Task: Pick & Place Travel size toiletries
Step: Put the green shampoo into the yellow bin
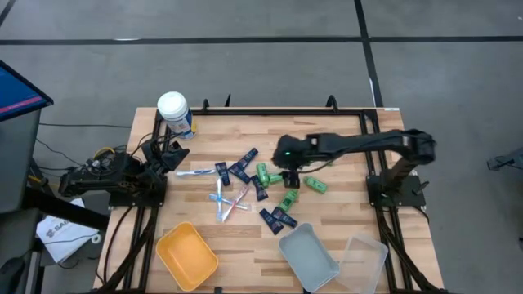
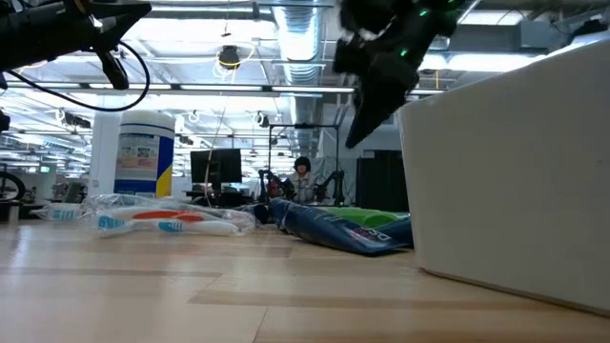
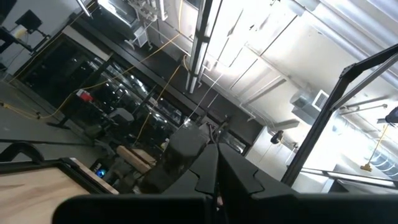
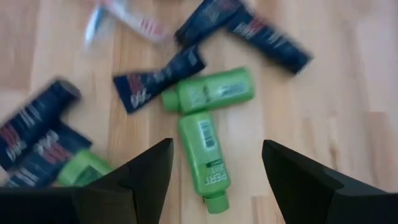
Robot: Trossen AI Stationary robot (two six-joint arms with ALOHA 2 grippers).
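Travel toiletries lie scattered on the wooden table: green bottles [image 1: 263,174] [image 1: 315,184], navy tubes [image 1: 243,163] [image 1: 276,219] and toothbrush sticks [image 1: 229,204]. My right gripper [image 1: 290,173] hovers open above the middle of the pile, well clear of the table in the low view [image 2: 376,90]. In the right wrist view its fingers [image 4: 217,149] stand to either side of a lying green bottle [image 4: 204,155], and a second green bottle [image 4: 214,90] lies just beyond. My left gripper [image 3: 214,177] is shut and points up at the ceiling, parked at the table's left edge [image 1: 159,159].
A white-lidded canister [image 1: 174,114] stands at the far left corner. A yellow bin [image 1: 186,256], a grey bin [image 1: 309,256] and a clear tray [image 1: 364,261] sit along the near edge. The grey bin's wall [image 2: 505,171] fills the right of the low view.
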